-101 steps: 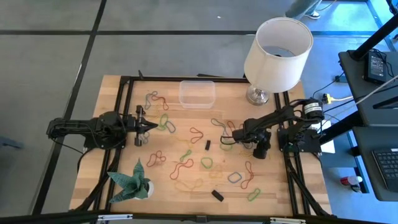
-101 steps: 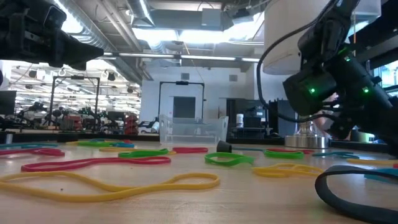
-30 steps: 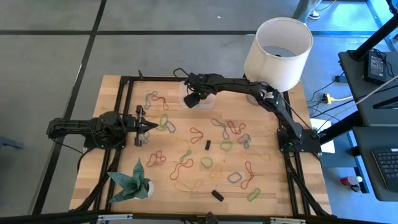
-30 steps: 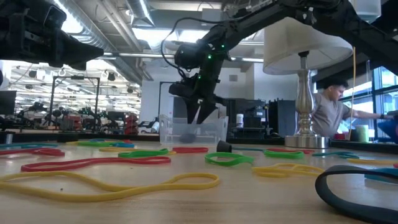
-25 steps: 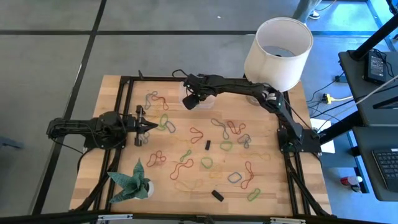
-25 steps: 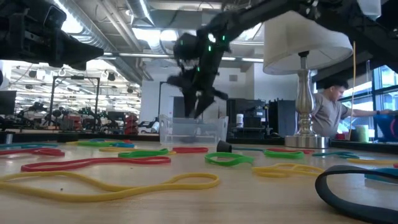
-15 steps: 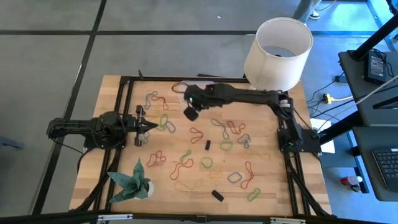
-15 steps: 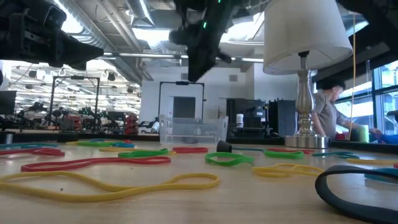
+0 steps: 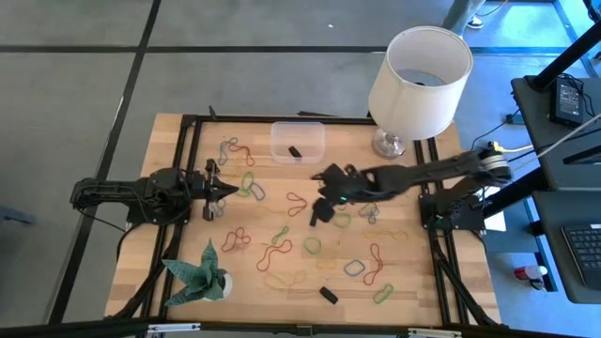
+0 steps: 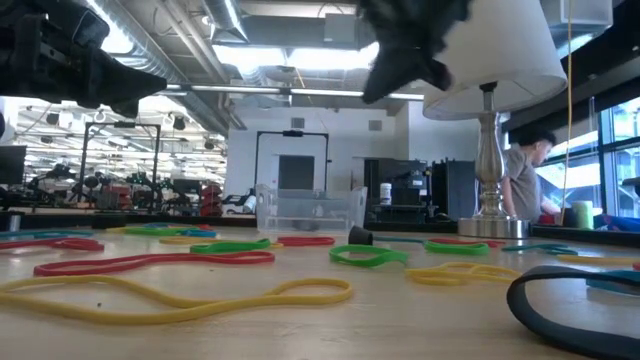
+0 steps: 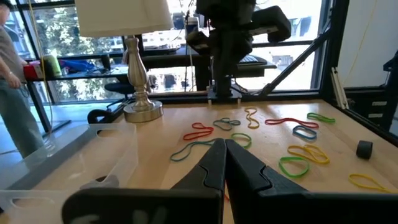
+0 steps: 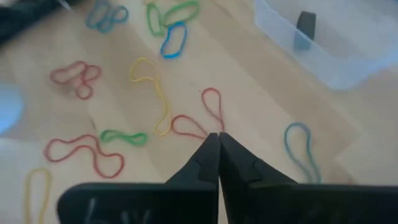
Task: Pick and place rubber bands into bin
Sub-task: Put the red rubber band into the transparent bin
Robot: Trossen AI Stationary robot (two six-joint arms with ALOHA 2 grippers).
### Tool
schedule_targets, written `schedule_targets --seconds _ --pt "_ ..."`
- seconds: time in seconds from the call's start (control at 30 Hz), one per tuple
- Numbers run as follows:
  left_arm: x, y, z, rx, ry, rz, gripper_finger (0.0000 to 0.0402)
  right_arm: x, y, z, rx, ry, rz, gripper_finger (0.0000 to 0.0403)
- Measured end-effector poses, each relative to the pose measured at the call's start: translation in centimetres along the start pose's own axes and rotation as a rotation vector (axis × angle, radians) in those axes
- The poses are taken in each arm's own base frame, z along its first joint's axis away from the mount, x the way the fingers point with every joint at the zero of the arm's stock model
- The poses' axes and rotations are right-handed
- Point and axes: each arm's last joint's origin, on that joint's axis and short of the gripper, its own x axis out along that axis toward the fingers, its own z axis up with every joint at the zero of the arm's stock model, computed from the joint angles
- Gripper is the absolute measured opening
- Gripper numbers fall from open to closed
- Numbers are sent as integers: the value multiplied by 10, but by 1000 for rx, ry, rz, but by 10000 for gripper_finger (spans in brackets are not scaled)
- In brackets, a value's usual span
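Note:
Many coloured rubber bands (image 9: pixel 274 253) lie loose all over the wooden table, also close up in the low view (image 10: pixel 180 295). The clear bin (image 9: pixel 298 141) stands at the far middle; a small black block (image 12: pixel 305 26) lies inside it. My right gripper (image 9: pixel 317 208) hovers shut and empty above the table's middle, over a red band (image 12: pixel 199 119), high and blurred in the low view (image 10: pixel 405 45). My left gripper (image 9: pixel 223 191) waits shut at the left, above the table (image 11: pixel 222 144).
A white lampshade (image 9: pixel 420 68) on a metal foot stands at the far right corner. A green folded-paper plant (image 9: pixel 197 272) sits near the front left. A black block (image 9: pixel 328 294) lies near the front. A person (image 10: pixel 525 190) is beyond the table.
My right gripper has risen out of the bin and swung toward the table's near side and right, to above the middle. Its fingers, spread over the bin a second ago, are now together. A small dark block stays behind in the bin.

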Motion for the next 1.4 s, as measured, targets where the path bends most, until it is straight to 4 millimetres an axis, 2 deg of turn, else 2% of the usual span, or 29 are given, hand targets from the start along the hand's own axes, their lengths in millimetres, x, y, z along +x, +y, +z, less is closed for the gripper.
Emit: schedule_targets --seconds 0.23,0.4,0.53,0.7,0.83,1.0,1.2,1.4 --pt "1 3 4 -95 -6 91 2 -30 -29 -44 108 -93 121 8" --pt "9 3 24 -88 57 103 2 -44 -53 -68 75 -91 143 4" --pt "31 3 45 -118 182 146 2 -55 -70 -79 17 -113 159 10" --pt "72 7 72 -191 303 344 2 -65 -88 -91 -94 -151 176 4" --pt "106 15 89 -193 358 489 2 -65 -102 -104 -159 -155 180 3" --pt "144 29 102 -205 424 499 2 -63 -118 -121 -162 -159 185 4" --pt "168 50 104 -256 543 460 2 -59 -127 -132 -159 -152 181 7" --pt "170 86 94 -330 787 430 9 -60 -123 -128 -36 -182 223 17"
